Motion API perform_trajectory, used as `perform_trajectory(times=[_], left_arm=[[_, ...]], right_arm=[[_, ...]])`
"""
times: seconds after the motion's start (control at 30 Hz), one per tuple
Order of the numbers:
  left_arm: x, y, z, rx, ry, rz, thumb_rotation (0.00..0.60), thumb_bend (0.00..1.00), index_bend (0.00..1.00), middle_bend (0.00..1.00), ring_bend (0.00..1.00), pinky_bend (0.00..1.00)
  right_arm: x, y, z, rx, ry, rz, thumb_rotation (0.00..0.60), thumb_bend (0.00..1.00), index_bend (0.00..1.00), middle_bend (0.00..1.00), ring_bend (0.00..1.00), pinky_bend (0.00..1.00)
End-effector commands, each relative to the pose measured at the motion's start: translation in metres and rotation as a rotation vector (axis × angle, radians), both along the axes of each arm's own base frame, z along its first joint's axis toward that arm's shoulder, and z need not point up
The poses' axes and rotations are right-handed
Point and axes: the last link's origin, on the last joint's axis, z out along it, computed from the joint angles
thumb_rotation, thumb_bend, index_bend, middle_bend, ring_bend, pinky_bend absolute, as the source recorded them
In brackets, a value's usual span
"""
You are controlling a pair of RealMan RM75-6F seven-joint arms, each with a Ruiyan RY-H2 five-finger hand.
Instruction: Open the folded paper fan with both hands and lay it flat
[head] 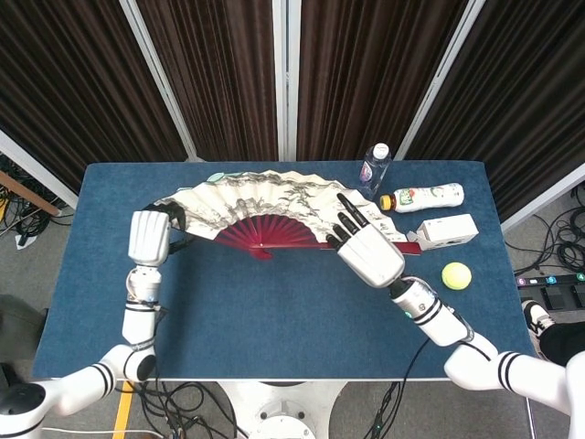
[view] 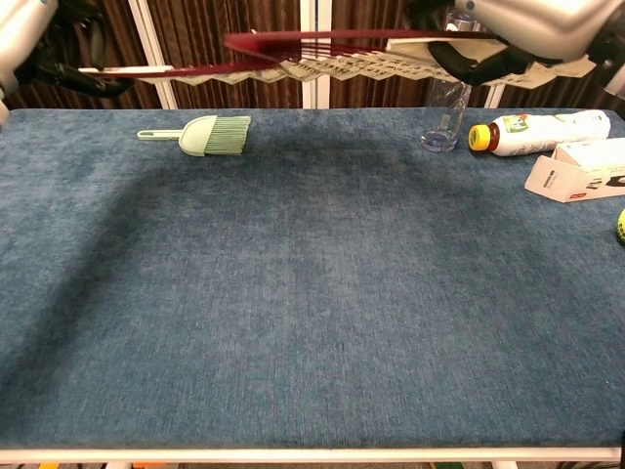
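Paper fan (head: pixel 260 206) fully spread, held level in the air above the far half of the worktop (view: pixel 312 293). Left hand (head: pixel 148 238) grips its left end rib; right hand (head: pixel 370 254) grips the right rib, fingers extended.

Below your hands the desk (view: pixel 312 293) lies bare across its middle and front. A brush (view: pixel 205 135) sits far left; a bottle (view: pixel 444 112), a drink (view: pixel 532 132), a box (view: pixel 576 171) and a ball (head: pixel 456 275) crowd the right side.
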Motion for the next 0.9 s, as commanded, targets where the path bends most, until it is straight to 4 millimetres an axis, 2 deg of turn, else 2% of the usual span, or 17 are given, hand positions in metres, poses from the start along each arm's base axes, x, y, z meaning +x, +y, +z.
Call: perform_trajectory(times=[0.03, 0.2, 0.33, 0.43, 0.5, 0.63, 0.77, 0.83, 0.9], left_arm=[[0.002, -0.004, -0.008, 0.008, 0.045, -0.019, 0.600, 0.31, 0.73, 0.72, 0.55, 0.54], [0.000, -0.011, -0.024, 0.009, 0.140, -0.049, 0.600, 0.31, 0.72, 0.72, 0.55, 0.54], [0.000, -0.017, -0.039, -0.010, 0.208, -0.071, 0.600, 0.31, 0.71, 0.71, 0.55, 0.54], [-0.002, -0.020, -0.049, -0.032, 0.251, -0.072, 0.600, 0.30, 0.67, 0.68, 0.54, 0.54], [-0.002, -0.023, -0.056, -0.053, 0.284, -0.067, 0.600, 0.26, 0.61, 0.64, 0.53, 0.54], [-0.002, -0.029, -0.067, -0.123, 0.353, -0.052, 0.600, 0.14, 0.40, 0.48, 0.39, 0.49], [0.000, -0.035, -0.071, -0.195, 0.409, -0.031, 0.600, 0.02, 0.26, 0.31, 0.21, 0.38], [0.003, -0.039, -0.069, -0.220, 0.419, -0.024, 0.600, 0.00, 0.21, 0.24, 0.14, 0.33], [0.004, -0.043, -0.066, -0.248, 0.432, -0.015, 0.600, 0.00, 0.17, 0.18, 0.09, 0.28]], right_arm=[[-0.010, 0.003, -0.005, 0.000, 0.014, -0.002, 0.600, 0.67, 0.72, 0.54, 0.31, 0.00], [-0.031, 0.005, -0.020, 0.016, 0.020, -0.043, 0.600, 0.67, 0.72, 0.54, 0.29, 0.00], [-0.047, 0.009, -0.036, 0.027, 0.009, -0.089, 0.600, 0.64, 0.68, 0.53, 0.28, 0.00], [-0.060, 0.009, -0.047, 0.038, -0.008, -0.149, 0.600, 0.57, 0.59, 0.50, 0.23, 0.00], [-0.069, 0.009, -0.054, 0.046, -0.014, -0.193, 0.600, 0.45, 0.46, 0.43, 0.17, 0.00], [-0.084, 0.012, -0.065, 0.067, -0.015, -0.277, 0.600, 0.25, 0.18, 0.27, 0.03, 0.00], [-0.095, 0.018, -0.069, 0.052, 0.000, -0.330, 0.600, 0.08, 0.08, 0.20, 0.00, 0.00], [-0.102, 0.023, -0.070, 0.066, -0.010, -0.374, 0.600, 0.02, 0.02, 0.15, 0.00, 0.00], [-0.106, 0.027, -0.069, 0.081, -0.008, -0.417, 0.600, 0.00, 0.00, 0.10, 0.00, 0.00]])
